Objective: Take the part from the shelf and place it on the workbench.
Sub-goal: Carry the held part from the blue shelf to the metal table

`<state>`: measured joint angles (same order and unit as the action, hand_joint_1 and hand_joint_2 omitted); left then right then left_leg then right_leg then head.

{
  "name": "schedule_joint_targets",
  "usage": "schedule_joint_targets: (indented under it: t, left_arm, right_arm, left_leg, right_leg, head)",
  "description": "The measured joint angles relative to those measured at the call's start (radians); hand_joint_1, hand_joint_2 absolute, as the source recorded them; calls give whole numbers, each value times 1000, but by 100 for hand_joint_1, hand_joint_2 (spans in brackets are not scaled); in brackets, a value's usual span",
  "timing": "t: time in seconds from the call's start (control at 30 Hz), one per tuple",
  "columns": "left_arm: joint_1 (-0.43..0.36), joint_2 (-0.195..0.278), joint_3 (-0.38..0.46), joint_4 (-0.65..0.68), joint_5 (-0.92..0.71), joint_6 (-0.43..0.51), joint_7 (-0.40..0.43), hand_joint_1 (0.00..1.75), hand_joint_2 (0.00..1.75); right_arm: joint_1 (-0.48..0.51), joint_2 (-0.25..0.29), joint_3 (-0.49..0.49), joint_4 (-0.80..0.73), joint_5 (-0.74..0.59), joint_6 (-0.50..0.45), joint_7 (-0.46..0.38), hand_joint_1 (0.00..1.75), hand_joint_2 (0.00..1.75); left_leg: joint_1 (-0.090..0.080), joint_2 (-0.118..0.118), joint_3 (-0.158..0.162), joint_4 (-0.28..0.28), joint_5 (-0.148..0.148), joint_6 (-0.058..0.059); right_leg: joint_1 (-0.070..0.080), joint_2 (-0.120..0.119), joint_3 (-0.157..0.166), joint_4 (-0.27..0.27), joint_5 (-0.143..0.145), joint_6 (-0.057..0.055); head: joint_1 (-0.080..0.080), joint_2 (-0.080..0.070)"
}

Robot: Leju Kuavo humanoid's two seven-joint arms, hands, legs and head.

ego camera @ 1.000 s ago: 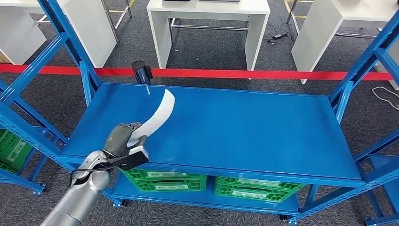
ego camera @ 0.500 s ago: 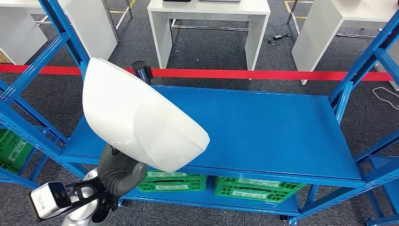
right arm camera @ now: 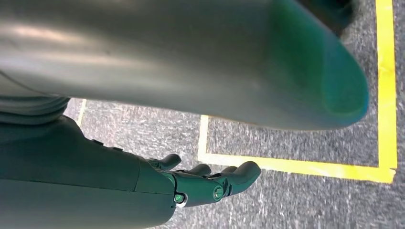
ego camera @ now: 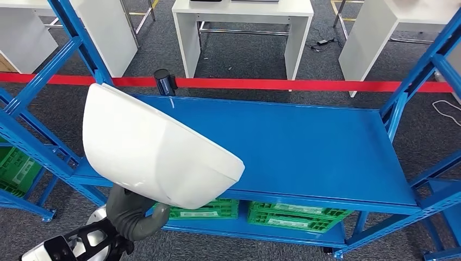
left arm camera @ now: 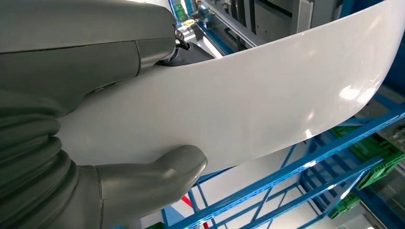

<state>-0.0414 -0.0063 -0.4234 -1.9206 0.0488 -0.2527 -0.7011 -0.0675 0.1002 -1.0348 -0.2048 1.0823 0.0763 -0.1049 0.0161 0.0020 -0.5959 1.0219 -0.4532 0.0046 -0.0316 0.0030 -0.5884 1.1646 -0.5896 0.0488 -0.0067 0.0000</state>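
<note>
White, glossy, curved part (ego camera: 157, 149) is held by the left hand (ego camera: 133, 212); right hand (right arm camera: 210, 183) fingers loosely apart.

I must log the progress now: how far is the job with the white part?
Done: the white curved part is lifted off the blue shelf. In hand: the left hand grips its edge, thumb pressing the surface; the right hand hangs empty. Left: carrying it to the workbench and placing it.
</note>
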Motion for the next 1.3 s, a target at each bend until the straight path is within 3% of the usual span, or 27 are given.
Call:
schedule_joint_targets:
  t: [0.03,0.07,0.2,0.23,0.3,0.37,0.4,0.43,0.47,0.57,0.63,0.7,0.73,0.77,0.8,0.87,0.9,0.93,0.97,1.03,1.1,1.13,1.23,1.27,1.3]
  left_arm:
    - [5,2,0,-5,-4,6,0,175,175]
    - [10,5,0,-12,-8,11,0,175,175]
    - [29,23,-1,-36,-20,24,-1,175,175]
    - [33,28,-1,-39,-22,25,0,175,175]
    - [37,36,-1,-44,-24,25,0,175,175]
    - [39,43,-1,-47,-25,22,0,175,175]
    - [39,45,-1,-47,-25,18,0,175,175]
    - [39,47,-1,-48,-25,14,0,175,175]
    - [38,48,-1,-48,-25,11,0,175,175]
    - [25,50,-1,-50,-26,9,-1,175,175]
    - [15,50,0,-53,-25,10,-1,175,175]
    - [10,50,1,-54,-20,11,-1,175,175]
    - [8,50,1,-53,-18,11,0,175,175]
    - [6,49,2,-51,-17,10,0,175,175]
    - [5,48,2,-50,-17,9,0,175,175]
    - [4,47,2,-46,-18,8,0,175,175]
    - [4,46,2,-43,-19,8,0,175,175]
    - [4,45,2,-39,-20,9,0,175,175]
    - [4,44,2,-36,-21,9,0,175,175]
    - [5,43,2,-29,-23,11,0,175,175]
    - [5,43,2,-25,-24,11,0,175,175]
    - [4,43,2,-23,-23,10,0,175,175]
    - [2,44,2,-14,-19,2,-1,175,175]
    - [0,44,2,-11,-18,-3,0,175,175]
    - [-4,44,2,-8,-17,-9,0,175,175]
  right_arm:
    - [-1,2,0,1,2,0,0,0,0]
    - [-3,3,1,2,4,1,0,0,0]
    - [-4,4,1,3,8,1,-1,0,0]
    - [-5,4,1,3,7,1,-1,0,0]
    - [-6,4,1,3,5,1,-4,0,0]
    - [-6,4,1,3,-1,2,-8,0,0]
    - [-6,4,1,3,-5,3,-10,0,0]
    - [-6,4,1,3,-7,3,-12,0,0]
    - [-6,4,1,3,-9,4,-15,0,0]
    - [-7,4,1,3,-8,4,-28,0,0]
    - [-8,4,1,3,-3,5,-38,0,0]
    - [-8,1,1,3,2,9,-43,0,0]
    - [-8,0,1,3,3,12,-45,0,0]
    - [-7,-2,1,3,4,15,-45,0,0]
    - [-7,-3,1,3,4,17,-45,0,0]
    - [-7,-5,1,3,4,16,-46,0,0]
    - [-6,-6,1,3,6,7,-48,0,0]
    - [-6,-7,1,3,10,-10,-50,0,0]
    - [-5,-9,1,3,17,-32,-54,0,0]
    - [-5,-12,3,3,26,-66,-59,0,0]
    - [-6,-17,4,3,28,-71,-60,0,0]
    - [-6,-18,5,3,27,-68,-60,0,0]
    - [-4,-20,5,4,16,-52,-56,0,0]
    - [-4,-21,4,4,6,-44,-55,0,0]
    - [-4,-21,2,4,-6,-36,-54,0,0]
  left_leg:
    - [1,-1,-6,10,-1,-9]
    - [1,-3,-12,18,-2,-19]
    - [1,-7,-22,20,9,-51]
    - [3,-7,-28,29,-2,-56]
    - [4,-7,-58,106,-68,-61]
    - [3,-6,-97,232,-150,-63]
    - [3,-6,-103,274,-171,-61]
    - [2,-6,-90,281,-175,-58]
    - [1,-6,-58,247,-162,-53]
    - [-11,-5,77,44,-112,-29]
    - [-21,-4,102,-8,-102,-18]
    - [-23,-2,95,-12,-82,-7]
    - [-21,-1,89,-17,-70,0]
    - [-18,1,80,-22,-56,6]
    - [-15,2,69,-26,-43,10]
    - [-15,5,41,-24,-21,15]
    - [-16,6,25,-21,-11,15]
    - [-16,7,10,-18,-2,15]
    - [-16,7,-6,-14,7,13]
    - [-15,8,-34,-1,22,7]
    - [-16,8,-53,12,34,-4]
    - [-17,8,-56,15,40,-10]
    - [-14,6,-62,12,57,-29]
    - [-13,5,-69,23,40,-36]
    - [-11,4,-81,51,6,-42]
  right_leg:
    - [-2,3,26,-57,23,2]
    - [-3,6,43,-96,37,-4]
    - [2,10,32,-106,54,-50]
    - [3,8,27,-107,61,-59]
    - [3,4,11,-109,76,-72]
    - [8,1,-9,-108,91,-76]
    - [10,0,-19,-108,99,-77]
    - [13,-1,-29,-108,107,-77]
    - [16,-2,-38,-108,114,-76]
    - [18,-1,-54,-110,136,-68]
    - [16,-2,-54,-115,149,-54]
    - [13,-1,-55,-122,163,-40]
    - [13,-1,-59,-118,155,-35]
    - [13,0,-68,-99,130,-31]
    - [13,1,-83,-59,87,-28]
    - [14,1,-114,59,-10,-22]
    - [14,1,-122,112,-35,-20]
    - [14,1,-117,140,-38,-18]
    - [14,1,-96,137,-22,-18]
    - [14,0,-6,35,23,-20]
    - [18,1,81,-91,25,-30]
    - [21,2,101,-125,17,-37]
    - [23,2,89,-137,31,-61]
    - [22,1,78,-139,42,-69]
    - [20,-1,65,-141,55,-76]
  head:
    - [3,0]
    - [4,0]
    - [-1,0]
    - [-3,0]
    - [-9,0]
    - [-15,0]
    - [-17,0]
    - [-17,0]
    - [-18,0]
    - [-17,0]
    - [-18,0]
    - [-19,0]
    - [-18,0]
    - [-16,0]
    - [-13,0]
    - [-6,0]
    - [-5,0]
    - [-4,0]
    - [-4,0]
    - [-2,0]
    - [-2,0]
    - [-2,0]
    - [-3,0]
    - [-4,0]
    - [-6,0]
